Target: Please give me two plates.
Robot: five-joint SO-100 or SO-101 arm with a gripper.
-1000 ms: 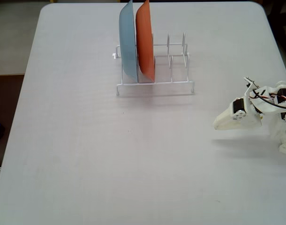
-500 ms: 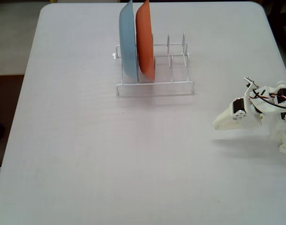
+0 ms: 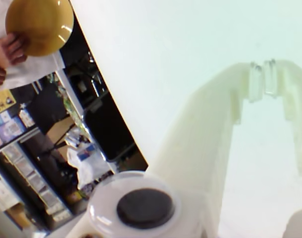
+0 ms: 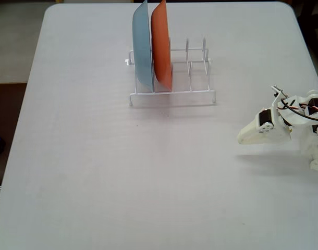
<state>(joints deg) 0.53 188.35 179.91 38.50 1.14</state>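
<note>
Low over the table [image 4: 122, 172], the tool [image 3: 262, 79] sits closed and empty.

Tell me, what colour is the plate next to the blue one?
Orange plate, clearest in the fixed view.

yellow plate [image 3: 39, 24]: top cut by wrist view's upper edge, left rim covered by a hand [image 3: 7, 49] | light blue plate [image 4: 142, 44] and orange plate [image 4: 161, 41]: tops cut by fixed view's upper edge | arm [image 4: 300, 117]: runs off right edge
</note>
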